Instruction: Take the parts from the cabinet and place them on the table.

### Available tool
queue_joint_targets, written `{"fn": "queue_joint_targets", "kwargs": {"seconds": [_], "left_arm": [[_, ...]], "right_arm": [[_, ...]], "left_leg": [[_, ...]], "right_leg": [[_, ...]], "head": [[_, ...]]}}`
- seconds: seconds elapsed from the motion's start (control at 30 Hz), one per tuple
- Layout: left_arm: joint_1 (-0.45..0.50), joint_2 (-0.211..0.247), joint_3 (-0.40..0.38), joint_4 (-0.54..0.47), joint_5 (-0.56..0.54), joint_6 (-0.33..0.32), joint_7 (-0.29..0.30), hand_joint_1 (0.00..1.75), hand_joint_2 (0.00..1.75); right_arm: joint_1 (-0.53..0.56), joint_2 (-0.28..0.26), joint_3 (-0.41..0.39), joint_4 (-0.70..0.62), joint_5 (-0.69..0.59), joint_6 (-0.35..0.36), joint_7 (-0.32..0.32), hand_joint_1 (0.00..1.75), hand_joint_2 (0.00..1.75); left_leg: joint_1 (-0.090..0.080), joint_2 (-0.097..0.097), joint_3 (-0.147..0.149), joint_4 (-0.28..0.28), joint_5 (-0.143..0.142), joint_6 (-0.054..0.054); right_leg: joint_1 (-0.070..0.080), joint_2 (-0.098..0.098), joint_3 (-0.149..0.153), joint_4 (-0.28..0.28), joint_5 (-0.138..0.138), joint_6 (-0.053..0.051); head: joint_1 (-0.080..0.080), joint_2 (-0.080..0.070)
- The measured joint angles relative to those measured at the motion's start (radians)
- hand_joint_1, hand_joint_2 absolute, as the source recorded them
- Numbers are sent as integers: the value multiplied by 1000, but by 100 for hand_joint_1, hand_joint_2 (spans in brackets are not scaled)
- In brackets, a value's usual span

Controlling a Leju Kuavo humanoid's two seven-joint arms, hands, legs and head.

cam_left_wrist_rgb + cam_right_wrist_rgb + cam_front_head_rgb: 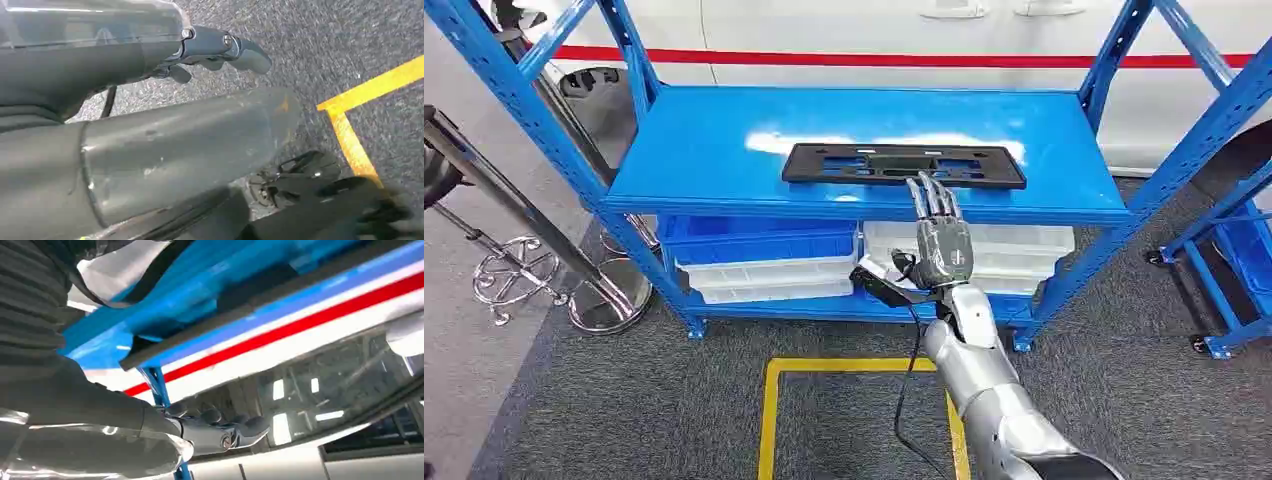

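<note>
From the head view I see my right hand (941,235) raised in front of the blue cabinet (724,150), fingers straight and slightly fanned, holding nothing. Its fingertips (929,190) sit at the front lip of the top shelf, right at the near edge of the part (904,164). That part is a flat black frame lying on the shelf with its long axis running side to side, parallel to the shelf edge. It lies directly ahead of the hand and a little below the palm, so I judge the reach calls for going forward over the lip and down. The hand lines up slightly right of the frame's middle. Blue and white bins (764,255) sit on the lower shelf behind the wrist.

In the left wrist view my left hand (215,52) hangs over grey carpet with a yellow floor line (350,140) nearby. Its fingers look loosely curled with nothing in them, though I cannot tell the pose exactly from this angle. This arm is well away from the shelf, so the right is clearly the nearer one.

In the right wrist view, the camera looks across the shelf from above its top surface. I see the dark fingers extended toward the white vehicle body with the red stripe (300,325) beyond the cabinet, empty. A dark edge across the blue may be the frame, but I cannot tell for certain.
</note>
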Motion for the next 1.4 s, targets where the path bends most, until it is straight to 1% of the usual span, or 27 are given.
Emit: {"fn": "queue_joint_targets", "kwargs": {"seconds": [0.03, 0.07, 0.17, 0.2, 0.3, 0.37, 0.4, 0.5, 0.53, 0.57, 0.6, 0.67, 0.7, 0.73, 0.83, 0.87, 0.9, 0.93, 1.0, 1.03, 1.07, 1.1, 1.17, 1.2, 1.27, 1.37, 1.4], "left_arm": [[3, 0, 0, 0, -1, -1, 0, 0, 0], [6, 0, 0, 0, -2, -1, 0, 0, 0], [6, 0, 0, 0, -8, 0, 1, 0, 0], [5, 0, 0, 0, -10, 0, 1, 0, 0], [8, 0, 0, 0, -11, 0, 0, 0, 0], [9, 1, 0, 0, -12, 0, 0, 0, 0], [8, 0, 0, 0, -12, 0, 0, 0, 0], [9, 0, 0, 0, -13, -1, 0, 0, 0], [10, 0, 0, 0, -13, -2, 0, 0, 0], [10, 1, 0, 0, -13, -5, 0, 0, 0], [10, 0, 0, 0, -15, -8, -1, 0, 0], [9, -2, 0, 0, -20, -14, -5, 0, 0], [9, -3, 0, 0, -22, -15, -7, 0, 0], [6, -5, 0, 0, -23, -15, -8, 0, 0], [3, -9, 0, 0, -27, -16, -9, 0, 0], [2, -8, 0, -1, -30, -16, -9, 0, 0], [2, -8, 0, -1, -32, -15, -9, 0, 0], [1, -8, 0, -1, -34, -15, -9, 0, 0], [1, -8, 1, -1, -36, -15, -10, 0, 0], [3, -8, 1, -1, -38, -15, -11, 0, 0], [6, -8, 1, -1, -41, -15, -12, 0, 0], [8, -8, 1, -1, -43, -15, -13, 0, 0], [8, -8, 1, -1, -43, -15, -16, 0, 0], [8, -8, 2, -1, -43, -15, -16, 0, 0], [4, -9, 3, -1, -46, -14, -17, 0, 0], [6, -10, 5, -1, -46, -13, -18, 0, 0], [9, -10, 5, -2, -47, -13, -18, 0, 0]], "right_arm": [[5, -1, -3, 2, -2, 0, -2, 0, 175], [9, -2, -9, 3, -3, 0, -7, 0, 175], [10, -4, -26, 3, -6, 0, -12, 0, 175], [10, -5, -30, 3, -6, 0, -13, 0, 175], [12, -8, -44, 3, -6, 0, -21, 0, 175], [11, -11, -49, 2, -6, 0, -21, 0, 175], [11, -13, -53, 2, -6, 0, -21, 0, 175], [17, -16, -65, 3, -6, 0, -21, 0, 175], [20, -16, -69, 5, -5, 0, -21, 0, 175], [22, -19, -71, 6, -3, 0, -20, 0, 175], [23, -21, -73, 7, 0, 0, -19, 0, 175], [21, -23, -78, 7, 7, 0, -15, 0, 175], [21, -25, -79, 7, 8, 0, -12, 0, 175], [20, -27, -81, 8, 9, 0, -8, 0, 175], [22, -32, -91, 9, 17, 0, 0, 0, 175], [22, -33, -94, 8, 20, 0, 0, 0, 175], [21, -35, -95, 8, 21, 0, 2, 0, 175], [20, -36, -95, 9, 25, 0, 3, 0, 175], [24, -37, -96, 12, 26, 0, 9, 0, 175], [27, -38, -98, 14, 26, 0, 10, 0, 175], [30, -39, -101, 16, 26, 0, 11, 0, 175], [32, -40, -102, 16, 27, 0, 12, 0, 175], [31, -42, -103, 16, 28, 0, 12, 0, 175], [32, -42, -103, 16, 28, 0, 12, 0, 175], [30, -44, -106, 16, 29, 0, 12, 0, 175], [30, -45, -109, 15, 31, 0, 12, 0, 175], [30, -47, -109, 13, 31, 0, 12, 0, 175]], "left_leg": [[0, 0, -15, 29, 4, -1], [1, 0, -5, 1, 32, -1], [3, 2, 117, -249, 157, 7], [0, 2, 132, -277, 133, 14], [-6, -2, 132, -280, 140, 29], [3, -1, 138, -295, 151, 46], [2, -1, 139, -298, 151, 52], [2, 0, 138, -297, 150, 60], [1, 0, 138, -297, 149, 61], [1, -1, 140, -296, 148, 60], [1, -2, 142, -296, 145, 59], [1, -3, 152, -295, 139, 54], [1, -2, 154, -296, 135, 51], [-6, -3, 150, -290, 132, 44], [-4, -2, 155, -301, 130, 29], [-9, 0, 155, -299, 123, 22], [-6, 2, 154, -277, 111, 17], [-5, 1, 127, -222, 85, 14], [-2, 1, 31, -49, 22, 7], [-2, 1, -9, 10, 14, 5], [-2, 1, -24, 17, 33, 5], [-2, 1, -14, -24, 78, 6], [-2, 2, 52, -189, 190, 13], [-3, 3, 81, -260, 213, 21], [-11, 3, 110, -289, 169, 34], [-7, -2, 133, -305, 156, 54], [-4, -2, 148, -316, 152, 58]], "right_leg": [[0, 0, 0, 2, -1, -1], [0, 1, 0, 4, -3, -1], [-1, 4, 4, 14, -12, 7], [4, 3, 1, 16, -14, 13], [5, 3, 2, 14, -11, 26], [3, 4, 2, 19, -20, 38], [3, 3, -9, 49, -44, 41], [2, 3, -115, 268, -146, 52], [2, 3, -142, 315, -152, 53], [0, 3, -144, 309, -131, 53], [-1, 3, -123, 257, -91, 51], [0, 3, -37, 79, 3, 42], [2, 3, -11, 22, 4, 36], [9, 2, -4, 5, -3, 32], [11, 5, -7, 9, -7, 22], [-1, 5, 7, -3, -4, 15], [-2, 5, 16, -10, -5, 10], [-3, 3, 22, -10, -9, 3], [-1, 3, 31, -10, -21, -4], [0, 4, 36, -10, -29, -4], [0, 5, 43, -10, -35, -4], [0, 6, 54, -10, -44, -2], [0, 7, 82, -10, -63, 3], [-1, 5, 89, -11, -74, 7], [5, 7, 94, -13, -84, 21], [6, 6, 110, -3, -76, 37], [1, 3, 91, 34, -71, 40]], "head": [[0, 0], [0, 0], [0, 0], [0, 0], [0, 0], [0, 0], [1, 0], [1, 0], [1, 0], [0, 0], [1, 0], [1, 0], [1, 0], [1, 0], [0, 0], [0, 0], [0, 0], [-2, 0], [-1, 0], [-1, 0], [-1, 0], [-1, 0], [-1, 0], [-1, 0], [-2, 0], [-1, 0], [0, 0]]}}
